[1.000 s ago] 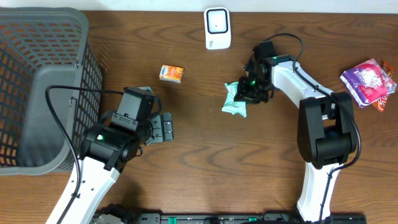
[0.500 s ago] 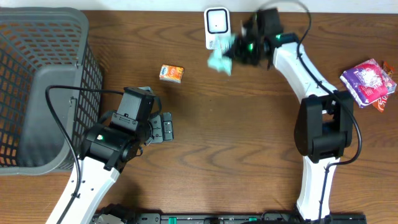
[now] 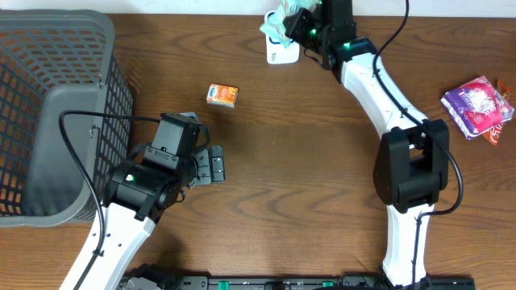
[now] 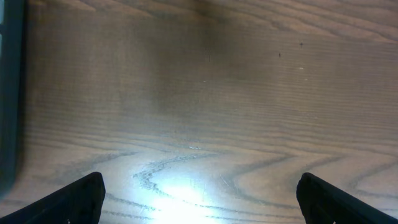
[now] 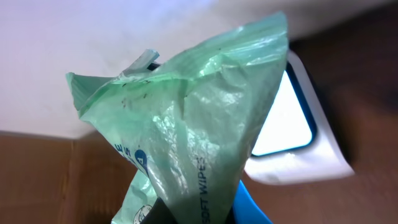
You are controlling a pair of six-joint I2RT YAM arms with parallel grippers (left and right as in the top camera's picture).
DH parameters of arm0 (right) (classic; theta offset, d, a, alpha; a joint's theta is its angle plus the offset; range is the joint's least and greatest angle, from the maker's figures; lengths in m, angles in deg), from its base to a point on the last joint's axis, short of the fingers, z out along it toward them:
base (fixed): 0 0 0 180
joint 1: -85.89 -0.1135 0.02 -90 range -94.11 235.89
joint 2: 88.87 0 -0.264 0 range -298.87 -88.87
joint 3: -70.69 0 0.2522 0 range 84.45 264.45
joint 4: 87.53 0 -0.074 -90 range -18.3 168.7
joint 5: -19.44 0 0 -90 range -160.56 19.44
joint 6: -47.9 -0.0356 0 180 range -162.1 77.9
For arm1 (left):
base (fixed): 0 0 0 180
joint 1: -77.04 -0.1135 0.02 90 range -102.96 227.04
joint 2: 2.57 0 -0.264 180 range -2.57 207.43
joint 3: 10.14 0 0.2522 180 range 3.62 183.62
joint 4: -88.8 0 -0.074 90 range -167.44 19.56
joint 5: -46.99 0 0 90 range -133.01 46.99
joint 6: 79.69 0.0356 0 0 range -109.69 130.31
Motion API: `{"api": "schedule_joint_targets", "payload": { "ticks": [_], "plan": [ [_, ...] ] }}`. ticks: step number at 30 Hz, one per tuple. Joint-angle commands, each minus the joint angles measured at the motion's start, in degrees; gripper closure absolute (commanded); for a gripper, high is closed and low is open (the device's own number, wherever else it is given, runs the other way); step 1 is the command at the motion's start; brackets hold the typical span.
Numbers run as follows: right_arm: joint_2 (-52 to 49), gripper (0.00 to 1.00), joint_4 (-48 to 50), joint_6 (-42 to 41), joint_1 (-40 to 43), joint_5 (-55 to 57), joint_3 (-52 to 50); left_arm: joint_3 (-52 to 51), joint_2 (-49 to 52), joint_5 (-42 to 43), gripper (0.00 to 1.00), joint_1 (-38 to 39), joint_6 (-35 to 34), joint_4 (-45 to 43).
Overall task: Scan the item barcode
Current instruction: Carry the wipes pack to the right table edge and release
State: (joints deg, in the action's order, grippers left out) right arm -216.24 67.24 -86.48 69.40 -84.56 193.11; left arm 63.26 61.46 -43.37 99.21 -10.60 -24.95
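Note:
A green soft-wipes pack [image 3: 278,24] hangs at the table's back edge, with my right gripper [image 3: 301,24] shut on it. The pack is directly above the white scanner [image 3: 282,51], hiding the scanner's top. In the right wrist view the pack [image 5: 186,124] fills the middle, pinched at the bottom by my right gripper [image 5: 193,214], and the scanner's bright window [image 5: 287,121] shows just behind it. My left gripper [image 3: 216,165] rests over bare wood left of centre. Seen from the left wrist, this left gripper [image 4: 202,200] is open with nothing between its fingers.
A grey mesh basket [image 3: 48,105] fills the left side. A small orange box [image 3: 222,95] lies between the basket and the scanner. A purple packet [image 3: 477,105] lies at the right edge.
My right arm lifted the green pack off the table and carried it back and left, up over the scanner. The left arm has not moved.

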Motion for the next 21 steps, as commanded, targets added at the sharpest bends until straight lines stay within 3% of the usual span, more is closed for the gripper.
{"api": "schedule_joint_targets", "payload": {
  "ticks": [1,12,16,21],
  "plan": [
    [-3.0,0.99,2.3,-1.5,-0.3,4.5,0.4,0.1,0.1,-0.3,0.02,-0.3,0.7,0.2],
    [-3.9,0.99,3.2,1.0,3.0,0.2,1.8,0.1,0.1,-0.3,0.02,-0.3,0.7,0.2],
    [0.1,0.99,-6.0,3.0,9.2,-0.3,3.6,0.1,0.1,-0.3,0.02,-0.3,0.7,0.2],
    [4.6,0.99,-23.8,13.4,19.8,3.5,4.2,0.1,0.1,-0.3,0.02,-0.3,0.7,0.2]
  ]
}}
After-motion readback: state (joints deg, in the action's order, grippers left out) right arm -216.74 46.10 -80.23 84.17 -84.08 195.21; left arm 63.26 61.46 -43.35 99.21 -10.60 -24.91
